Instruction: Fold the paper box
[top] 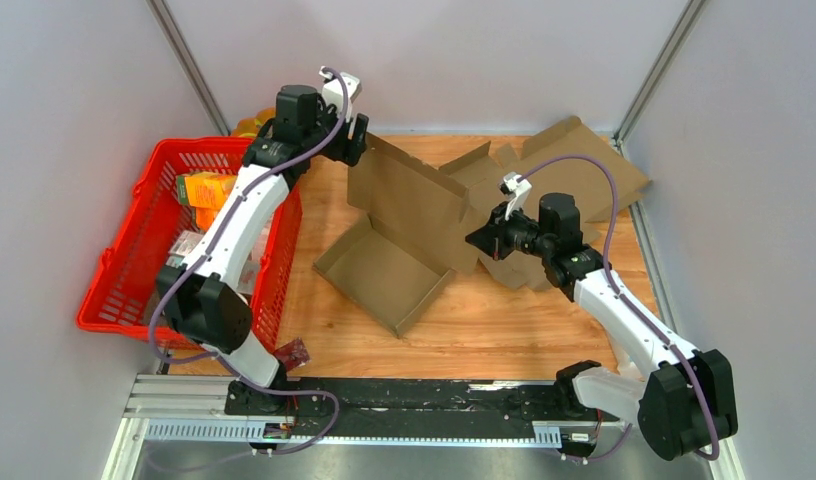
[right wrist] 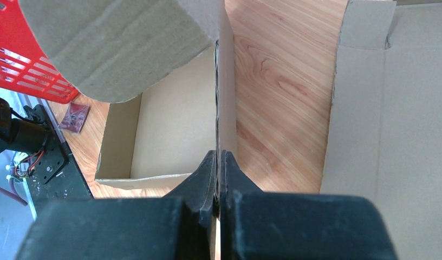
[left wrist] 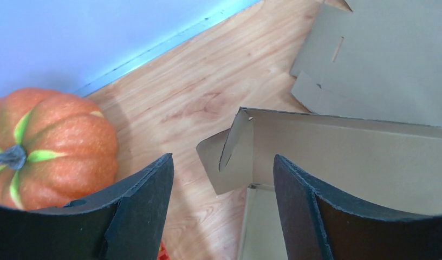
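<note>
1. Cardboard of the paper box (top: 384, 268) is found part-folded near the middle of the table (top: 504, 330). A shallow tray is formed at the near left, a tall wall is raised behind it, and a separate piece of cardboard is spread flat toward the far right corner.
2. An upright panel edge of the box is pinched by the right fingers (right wrist: 205, 181), which are pressed together with only the sheet between them.
3. The left fingers (left wrist: 140, 206) are spread wide and held over the far left corner of the box. A small corner flap is seen between them, and nothing is gripped.
4. The step in hand is judged to be the tucking of that corner flap while the wall is steadied from the other side.
5. If the flap is missed or pushed outward, the corner could be creased the wrong way and the wall left unlocked.
6. If the pinched panel is pulled too hard, the thin board could be torn or the tray dragged across the table.
7. A pumpkin (left wrist: 45, 146) near the left fingers and a red basket (top: 134, 250) just left of the box could be knocked by a wide sweep of that arm.
</note>
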You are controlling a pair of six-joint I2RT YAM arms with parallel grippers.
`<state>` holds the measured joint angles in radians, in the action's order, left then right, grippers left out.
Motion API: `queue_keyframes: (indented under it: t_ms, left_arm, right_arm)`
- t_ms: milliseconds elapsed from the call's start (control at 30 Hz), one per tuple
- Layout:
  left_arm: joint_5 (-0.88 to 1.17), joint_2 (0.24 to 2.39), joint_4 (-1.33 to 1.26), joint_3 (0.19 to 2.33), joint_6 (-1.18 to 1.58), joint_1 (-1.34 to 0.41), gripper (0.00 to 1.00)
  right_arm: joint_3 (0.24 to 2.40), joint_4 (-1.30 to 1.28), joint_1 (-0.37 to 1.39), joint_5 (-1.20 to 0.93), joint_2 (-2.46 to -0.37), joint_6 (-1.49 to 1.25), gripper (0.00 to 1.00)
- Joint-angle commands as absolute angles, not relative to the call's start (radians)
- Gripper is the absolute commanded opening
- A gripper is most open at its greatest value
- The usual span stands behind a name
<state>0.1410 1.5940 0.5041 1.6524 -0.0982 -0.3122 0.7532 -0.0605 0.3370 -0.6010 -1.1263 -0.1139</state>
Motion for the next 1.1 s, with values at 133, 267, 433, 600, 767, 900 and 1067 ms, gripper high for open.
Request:
queue_keyframes:
  t_ms: [133,267,433,600,767,900,1067]
  left_arm:
    - [0.443,1.716,0.500,1.746,-0.192,-0.290,0.61]
    - [0.433,1.735,0.474,1.727,-0.186,-0.290,0.38]
    - [0.177,1.688,0.376,1.665,-0.115,-0.290,0.00]
    - [-0.041,1.523,0.251,1.491,-0.032,-0.295,0.00]
    - [-0.106,1.434,0.307,1.438,0.093,-0.295,0.00]
    - [-0.127,1.388,0.373,1.404,0.179,-0.295,0.00]
    - [-0.127,1.336,0.455,1.390,0.242,-0.295,0.00]
  right_arm:
    - [0.802,-0.021,0.333,-0.621,-1.112,-0.095,0.00]
    - [0.811,-0.025,0.333,-0.605,-1.123,-0.097,0.00]
    - [0.885,-0.138,0.357,-0.315,-1.150,-0.147,0.20]
    - [1.061,-0.585,0.402,0.265,-1.131,-0.303,0.92]
    - [0.907,-0.450,0.739,0.340,-0.869,-0.334,0.98]
    - [0.753,-0.120,0.995,0.036,-0.938,-0.359,0.83]
    - [0.808,0.255,1.210,-0.167,-1.283,-0.235,0.52]
